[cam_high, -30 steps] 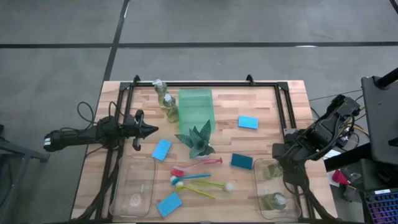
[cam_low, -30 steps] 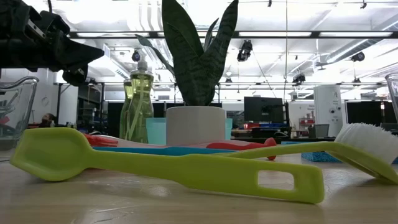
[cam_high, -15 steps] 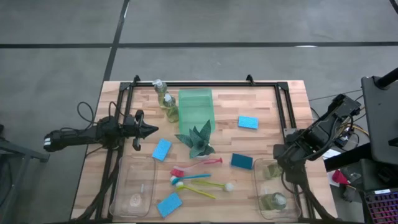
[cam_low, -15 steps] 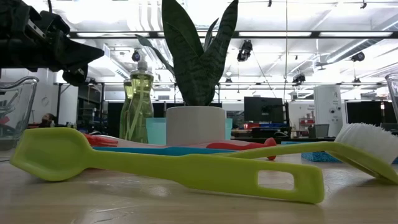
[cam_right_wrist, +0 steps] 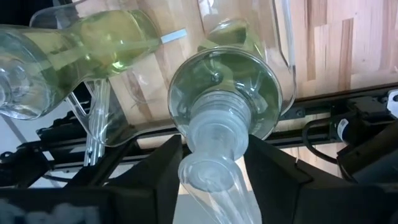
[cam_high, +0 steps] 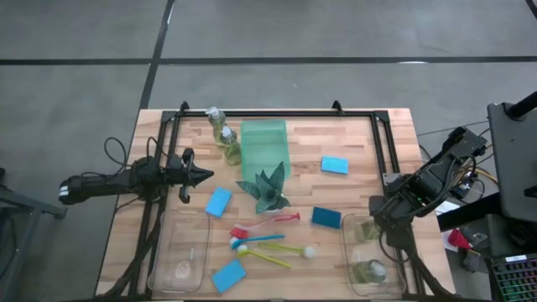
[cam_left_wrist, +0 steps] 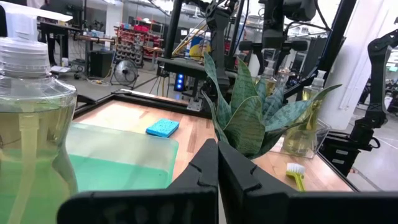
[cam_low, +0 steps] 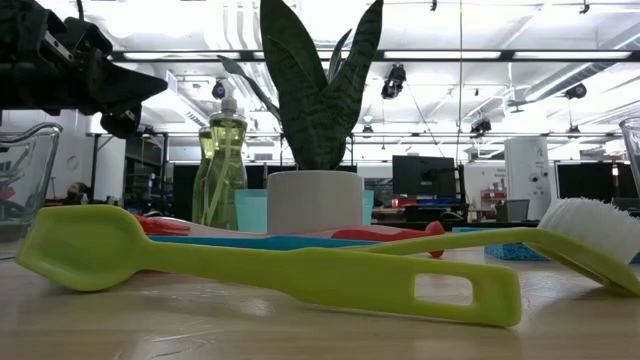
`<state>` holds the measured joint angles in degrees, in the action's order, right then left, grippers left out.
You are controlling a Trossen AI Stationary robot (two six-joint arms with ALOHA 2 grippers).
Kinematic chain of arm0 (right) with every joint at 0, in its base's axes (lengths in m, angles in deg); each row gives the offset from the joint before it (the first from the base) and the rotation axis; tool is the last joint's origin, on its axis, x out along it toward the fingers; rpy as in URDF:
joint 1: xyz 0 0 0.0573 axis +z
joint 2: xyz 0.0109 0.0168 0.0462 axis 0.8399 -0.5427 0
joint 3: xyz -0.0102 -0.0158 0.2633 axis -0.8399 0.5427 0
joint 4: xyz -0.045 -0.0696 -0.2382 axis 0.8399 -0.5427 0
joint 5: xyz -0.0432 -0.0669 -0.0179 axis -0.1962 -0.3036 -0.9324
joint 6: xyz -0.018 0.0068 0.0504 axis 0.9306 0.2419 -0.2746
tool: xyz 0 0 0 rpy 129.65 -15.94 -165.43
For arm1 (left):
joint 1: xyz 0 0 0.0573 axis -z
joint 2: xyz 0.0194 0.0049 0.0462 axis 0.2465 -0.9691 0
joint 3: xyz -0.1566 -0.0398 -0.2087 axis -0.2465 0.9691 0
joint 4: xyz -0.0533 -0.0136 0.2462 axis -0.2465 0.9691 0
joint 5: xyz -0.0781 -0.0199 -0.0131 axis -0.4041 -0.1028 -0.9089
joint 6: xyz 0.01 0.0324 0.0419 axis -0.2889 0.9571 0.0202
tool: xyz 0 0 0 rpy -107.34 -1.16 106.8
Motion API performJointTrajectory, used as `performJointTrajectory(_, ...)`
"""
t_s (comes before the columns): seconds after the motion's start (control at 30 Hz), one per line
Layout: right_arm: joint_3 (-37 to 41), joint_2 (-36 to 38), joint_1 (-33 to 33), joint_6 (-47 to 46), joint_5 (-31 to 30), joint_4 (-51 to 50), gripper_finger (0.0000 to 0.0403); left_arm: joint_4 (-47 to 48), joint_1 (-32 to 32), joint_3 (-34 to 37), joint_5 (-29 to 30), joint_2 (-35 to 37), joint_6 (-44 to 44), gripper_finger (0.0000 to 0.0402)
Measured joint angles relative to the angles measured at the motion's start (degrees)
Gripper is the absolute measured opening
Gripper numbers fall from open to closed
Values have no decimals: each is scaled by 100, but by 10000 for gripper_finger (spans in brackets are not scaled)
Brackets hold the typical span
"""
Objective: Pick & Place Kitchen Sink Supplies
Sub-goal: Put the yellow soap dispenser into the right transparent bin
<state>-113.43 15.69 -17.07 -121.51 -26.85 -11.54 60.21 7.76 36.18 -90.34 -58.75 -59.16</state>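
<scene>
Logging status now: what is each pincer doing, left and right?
Left pincer: closed, empty.
Right pincer: around a soap bottle neck over the clear bin; grip unclear.

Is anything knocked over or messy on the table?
Nothing is spilled. The brushes lie in a loose crisscrossed pile near the plant, and the blue sponges are scattered at odd angles. In the right bin, one soap bottle stands upright. The right gripper is around another bottle's neck.
</scene>
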Motion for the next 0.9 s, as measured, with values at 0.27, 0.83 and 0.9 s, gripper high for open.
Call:
performJointTrajectory(0.27,0,-2,5,-65,-98,85,155,1,0,0,0,-1,0,0)
performJointTrajectory(0.83,0,-2,3,-77,-358,434,71,1,-1,1,0,0,0,0)
performJointTrajectory(0.9,0,-2,2,-12,-380,538,62,-1,0,-1,0,0,0,0)
